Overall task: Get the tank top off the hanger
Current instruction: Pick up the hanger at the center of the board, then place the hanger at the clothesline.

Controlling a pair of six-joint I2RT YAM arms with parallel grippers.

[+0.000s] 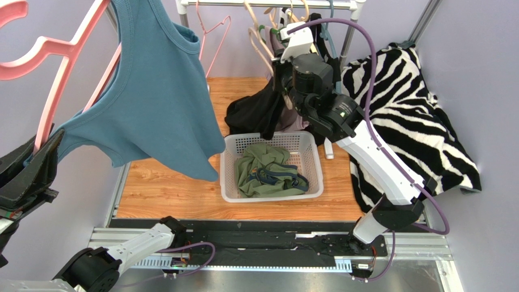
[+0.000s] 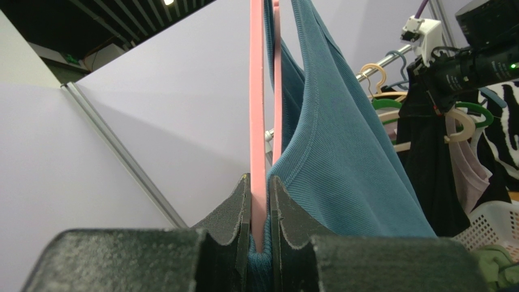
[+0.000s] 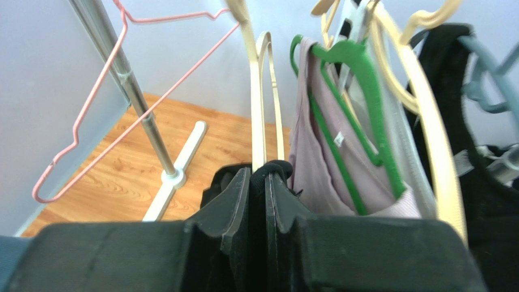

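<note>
Left pincer [image 2: 260,201]: nearest item, well left of the basket [image 1: 318,170] and raised above it. Jaws are closed flat on the end of the pink hanger's shoulder arm. A fold of teal cloth looks caught in the jaws under the hanger.
Tank top [image 1: 152,91]: teal, ribbed knit, on the pink hanger, in the air left of the basket. From above, its lowest corner reads just beside the basket's left rim. How high it hangs over the surface [image 1: 164,188] cannot be told.
Basket: white, on the wooden surface, with a green garment [image 1: 262,170] lying in it.
Right pincer [image 3: 259,173]: beyond the basket, up at the rack. Jaws are nearly together on the foot of a cream hanger [image 3: 257,121], with black cloth bunched at the tips.
Black garment [image 1: 256,112]: drapes from that pincer down to the basket's far rim.
Rack rail [image 1: 268,3]: farthest from the basket, carrying more hangers.
Step (judgement): top not yet off. The hanger is held together with a fold of the top, and the right pincer is well apart from the teal cloth.
Method (judgement): hold the hanger steady by its bar and bring the right pincer to one strap near the shoulder. Slide that strap along and off the hanger arm, then do the other.
Caution (judgement): the pinched fold may drag, so the grip should shift onto bare bar first.
Placement (judgement): work over the basket so the top drops in.
Material (judgement): the knit will stretch, so pull short and close to the hanger.
</note>
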